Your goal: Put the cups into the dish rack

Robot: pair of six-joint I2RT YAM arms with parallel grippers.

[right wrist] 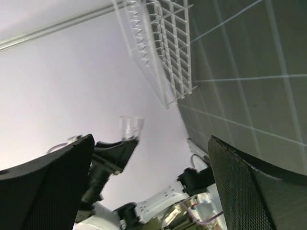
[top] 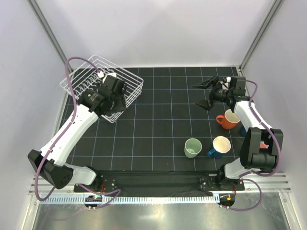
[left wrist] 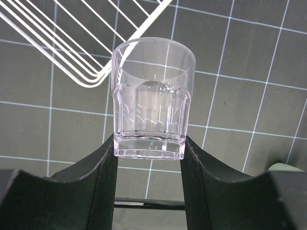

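My left gripper [top: 118, 94] is shut on the clear glass [left wrist: 152, 100], gripping its base between both pads, the glass tipped on its side, held above the mat by the near right side of the white wire dish rack [top: 96, 79]. The rack's wires [left wrist: 72, 48] show at the upper left of the left wrist view. My right gripper [top: 206, 94] is open and empty above the mat at the far right. The orange cup [top: 229, 120], the pale green cup [top: 193, 147] and the dark blue mug [top: 220, 146] stand on the mat at the right. I see no pink cup clearly.
The right wrist view shows the rack [right wrist: 168, 48] and the glass [right wrist: 131, 128] in the left gripper across the mat. White walls enclose the black gridded mat [top: 163, 120]. The right arm's lower links [top: 259, 143] stand beside the mug.
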